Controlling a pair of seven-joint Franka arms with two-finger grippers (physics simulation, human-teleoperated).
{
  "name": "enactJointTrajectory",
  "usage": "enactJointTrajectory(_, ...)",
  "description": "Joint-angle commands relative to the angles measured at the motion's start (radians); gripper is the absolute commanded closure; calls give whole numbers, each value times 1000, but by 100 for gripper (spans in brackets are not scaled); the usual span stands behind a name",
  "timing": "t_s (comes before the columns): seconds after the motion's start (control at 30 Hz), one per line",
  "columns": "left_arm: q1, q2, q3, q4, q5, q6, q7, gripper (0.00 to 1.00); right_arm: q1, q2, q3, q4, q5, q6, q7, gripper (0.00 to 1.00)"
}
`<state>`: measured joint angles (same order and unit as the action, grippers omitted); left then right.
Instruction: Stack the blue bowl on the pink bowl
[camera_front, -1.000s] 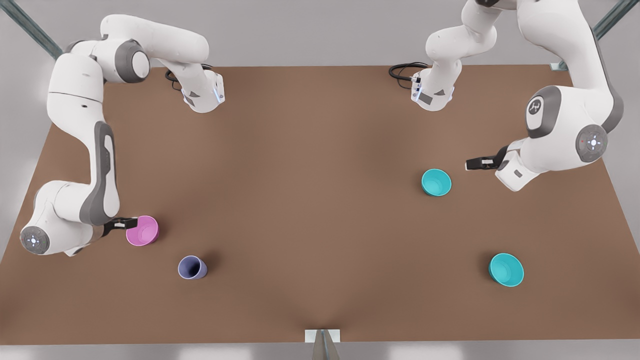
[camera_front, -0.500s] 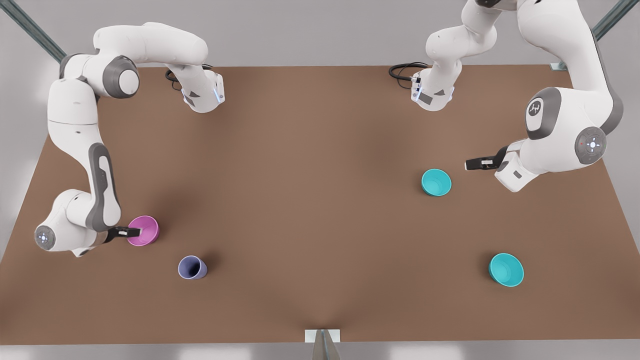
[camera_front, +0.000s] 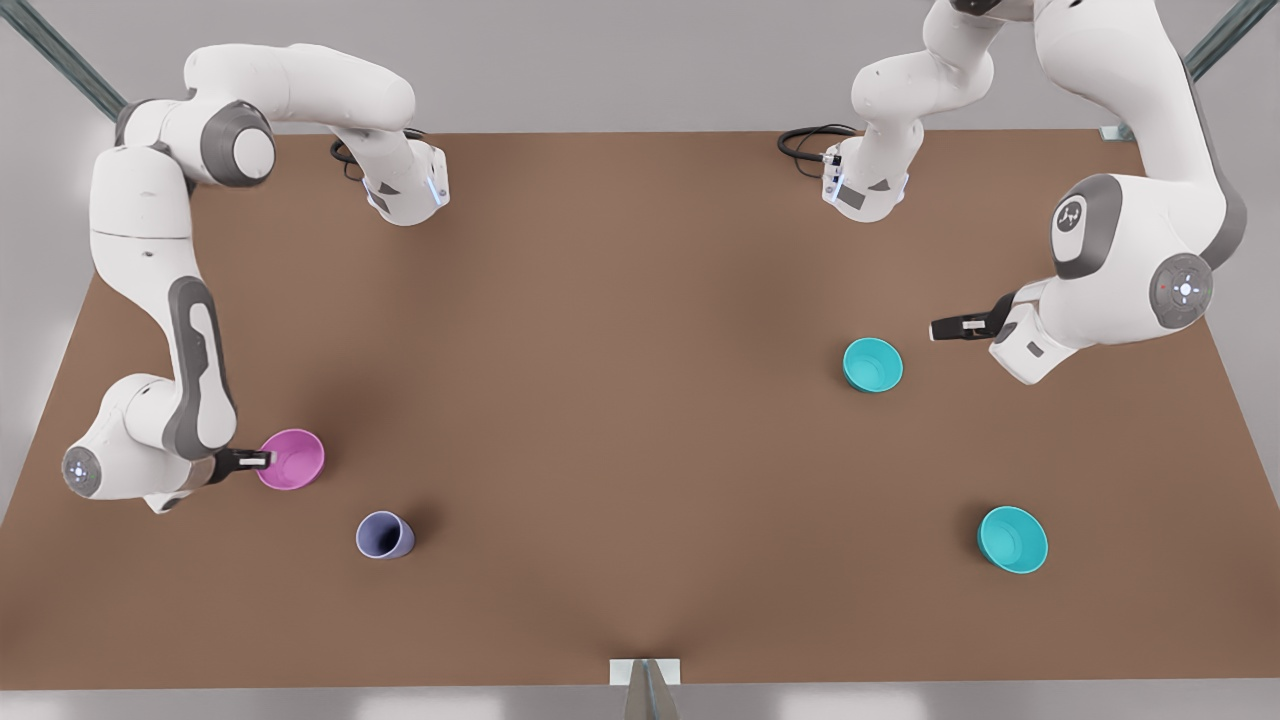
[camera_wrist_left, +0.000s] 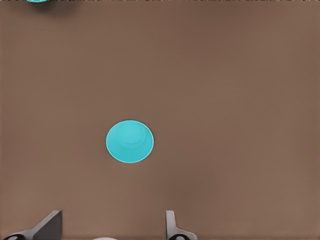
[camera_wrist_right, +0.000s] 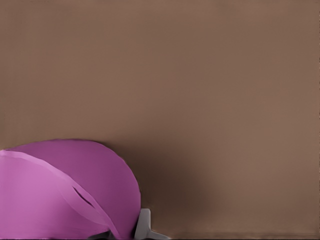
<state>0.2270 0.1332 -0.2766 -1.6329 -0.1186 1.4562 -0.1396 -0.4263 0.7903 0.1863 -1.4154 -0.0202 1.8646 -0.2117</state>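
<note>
The pink bowl (camera_front: 294, 459) is near the front view's left edge of the table, and it tilts in the right wrist view (camera_wrist_right: 60, 195). My right gripper (camera_front: 260, 460) is shut on its rim, one finger (camera_wrist_right: 143, 224) showing beside the wall. A blue bowl (camera_front: 872, 364) sits upright on the front view's right side, also centred in the left wrist view (camera_wrist_left: 130, 141). My left gripper (camera_front: 945, 328) hovers just right of it, open and empty, with its fingers (camera_wrist_left: 170, 224) wide apart. A look-alike teal bowl (camera_front: 1012, 539) stands nearer the front edge.
A lavender-blue cup (camera_front: 384, 535) stands just right of and in front of the pink bowl. The brown table (camera_front: 620, 400) is bare between the two sides. Both arm bases (camera_front: 405, 190) are mounted at the far edge.
My right gripper first pushed right over the pink bowl's rim, then drew slightly back. The bowl has shifted slightly right and up. The left arm has stayed almost still.
</note>
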Motion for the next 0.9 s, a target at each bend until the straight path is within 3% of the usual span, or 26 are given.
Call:
enactJointTrajectory(0.0, 0, -1, -1, 4, 1, 0, -5, 0, 1, -43, 24, 0, 25, -143, -84, 79)
enactJointTrajectory(0.1, 0, -1, -1, 4, -1, 0, -5, 0, 50, -155, 153, -14, 111, -242, 3, 79)
enactJointTrajectory(0.2, 0, -1, -1, 4, -1, -2, -8, 0, 271, -217, 177, -7, 256, -233, 368, 79)
enactJointTrajectory(0.33, 2, -6, -3, 4, 2, 1, -14, 0, 607, -166, 174, 4, 283, 102, 937, 79)
enactJointTrajectory(0.43, 3, -6, -13, 47, 2, 1, -12, 0, 768, -31, 142, 76, 226, 304, 1137, 79)
enactJointTrajectory(0.47, -88, -4, 88, 45, 10, 0, -8, 0, 820, 10, 98, 98, 189, 338, 1157, 79)
enactJointTrajectory(0.5, -267, 0, 266, 13, 10, 1, -6, 0, 827, 47, 91, 124, 187, 343, 1163, 79)
enactJointTrajectory(0.57, -267, 66, 277, -10, 10, 62, 6, 0, 851, 104, 71, 159, 186, 370, 1164, 79)
enactJointTrajectory(0.73, -261, 91, 389, -341, -32, 498, 416, 0, 862, 176, 71, 216, 186, 396, 1163, 79)
enactJointTrajectory(0.77, -248, 109, 392, -402, -76, 570, 477, 0, 862, 176, 73, 216, 186, 398, 1163, 23)
enactJointTrajectory(0.8, -248, 109, 395, -481, -133, 664, 541, 0, 862, 176, 73, 217, 184, 400, 1160, 0)
enactJointTrajectory(0.87, -248, 123, 396, -508, -134, 676, 616, 0, 862, 173, 75, 219, 186, 398, 1154, 0)
